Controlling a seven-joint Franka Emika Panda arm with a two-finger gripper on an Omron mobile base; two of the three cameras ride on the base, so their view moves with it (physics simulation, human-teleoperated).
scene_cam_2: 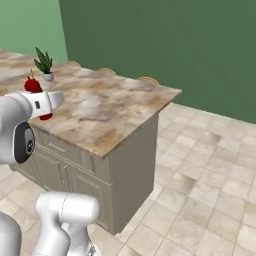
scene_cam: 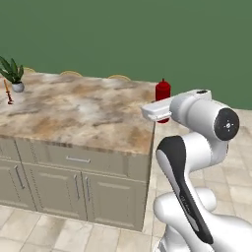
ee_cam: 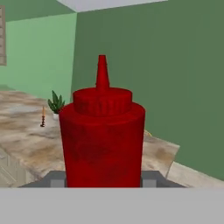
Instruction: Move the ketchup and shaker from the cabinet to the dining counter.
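Red ketchup [ee_cam: 102, 140] stands upright between the two dark fingertips [ee_cam: 56, 180] in the hand view, and the gripper [ee_cam: 102, 181] seems closed around its body, so I judge it is held. From the left base view the bottle [scene_cam: 163, 91] is in the air just off the right edge of the dining counter [scene_cam: 74, 113], about 2 o'clock from the slab's middle. Its bottom does not rest on the marble yet. The ketchup is nearly delivered; the shaker remains to be brought. At about 10 o'clock a small potted plant [scene_cam: 14, 74] and a thin candlestick [scene_cam: 8, 93] stand. The fingertips are visible on either side of the bottle's base.
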